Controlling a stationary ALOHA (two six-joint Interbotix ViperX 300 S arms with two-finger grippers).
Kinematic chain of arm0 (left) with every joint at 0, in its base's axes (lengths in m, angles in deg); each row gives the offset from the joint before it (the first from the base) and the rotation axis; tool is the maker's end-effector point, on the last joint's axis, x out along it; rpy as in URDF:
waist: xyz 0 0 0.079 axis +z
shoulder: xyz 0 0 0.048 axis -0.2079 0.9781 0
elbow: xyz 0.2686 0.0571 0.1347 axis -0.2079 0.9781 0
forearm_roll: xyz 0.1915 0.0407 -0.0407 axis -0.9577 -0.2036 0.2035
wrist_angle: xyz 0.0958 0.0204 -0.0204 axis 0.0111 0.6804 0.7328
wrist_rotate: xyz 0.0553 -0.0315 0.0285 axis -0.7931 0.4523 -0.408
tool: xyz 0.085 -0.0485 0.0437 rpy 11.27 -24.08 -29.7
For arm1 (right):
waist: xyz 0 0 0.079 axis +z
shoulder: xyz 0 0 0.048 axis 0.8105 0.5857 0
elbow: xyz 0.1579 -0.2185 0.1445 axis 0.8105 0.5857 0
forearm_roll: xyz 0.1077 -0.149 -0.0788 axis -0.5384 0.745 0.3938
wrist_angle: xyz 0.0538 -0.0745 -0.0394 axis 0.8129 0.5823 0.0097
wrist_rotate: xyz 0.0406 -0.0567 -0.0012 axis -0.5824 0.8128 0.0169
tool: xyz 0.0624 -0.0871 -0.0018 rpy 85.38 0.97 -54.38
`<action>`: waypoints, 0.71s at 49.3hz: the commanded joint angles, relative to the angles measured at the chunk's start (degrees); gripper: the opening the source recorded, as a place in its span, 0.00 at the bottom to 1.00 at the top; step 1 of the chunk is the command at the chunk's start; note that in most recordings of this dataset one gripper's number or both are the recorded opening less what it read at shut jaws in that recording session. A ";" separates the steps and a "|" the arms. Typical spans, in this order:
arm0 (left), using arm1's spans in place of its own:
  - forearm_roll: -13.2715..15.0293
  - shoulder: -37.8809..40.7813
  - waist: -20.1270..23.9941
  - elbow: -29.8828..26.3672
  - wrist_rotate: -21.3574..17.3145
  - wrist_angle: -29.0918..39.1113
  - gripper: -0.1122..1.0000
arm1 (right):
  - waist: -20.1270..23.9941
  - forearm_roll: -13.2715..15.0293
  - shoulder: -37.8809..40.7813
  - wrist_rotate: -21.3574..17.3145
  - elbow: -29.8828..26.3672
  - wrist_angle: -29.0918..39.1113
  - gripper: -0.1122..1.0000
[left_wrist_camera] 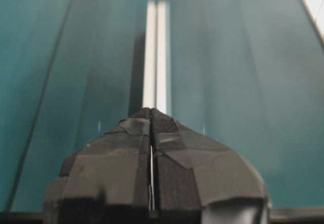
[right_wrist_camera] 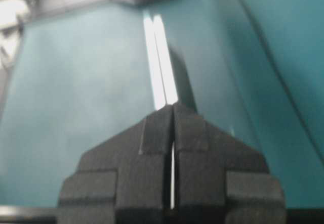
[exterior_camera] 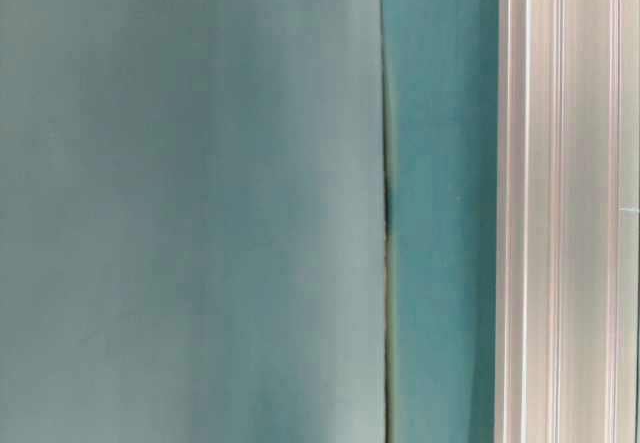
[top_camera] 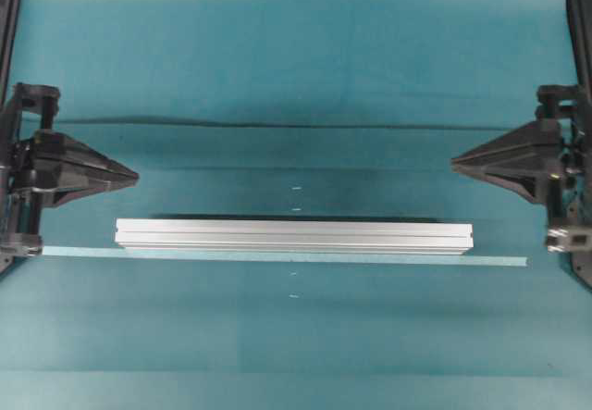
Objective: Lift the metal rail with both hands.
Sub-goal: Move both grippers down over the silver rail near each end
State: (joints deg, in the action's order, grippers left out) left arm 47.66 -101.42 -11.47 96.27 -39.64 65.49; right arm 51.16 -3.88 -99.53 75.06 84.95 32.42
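Observation:
The metal rail (top_camera: 294, 235) is a long silver grooved bar lying flat on the teal table, across the middle. It shows as a vertical band in the table-level view (exterior_camera: 570, 203). It runs away from the camera in the left wrist view (left_wrist_camera: 156, 57) and in the right wrist view (right_wrist_camera: 159, 62). My left gripper (top_camera: 135, 177) is shut and empty at the left edge, up and left of the rail's left end. My right gripper (top_camera: 453, 161) is shut and empty at the right edge, above the rail's right end. Both sets of fingertips meet in the wrist views (left_wrist_camera: 151, 112) (right_wrist_camera: 173, 106).
A thin pale tape strip (top_camera: 499, 261) lies along the table just in front of the rail. A seam in the teal cover (top_camera: 296, 125) runs across behind the grippers. Black arm frames stand at both side edges (top_camera: 578, 243).

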 commanded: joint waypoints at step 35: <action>-0.44 18.81 0.00 -18.54 -0.70 38.06 0.05 | 0.00 0.62 31.20 1.76 -27.33 46.41 0.07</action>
State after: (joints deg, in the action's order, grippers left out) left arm 47.49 -83.93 -11.38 80.27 -40.17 101.61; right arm 50.98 -3.79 -70.53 76.38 60.17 76.01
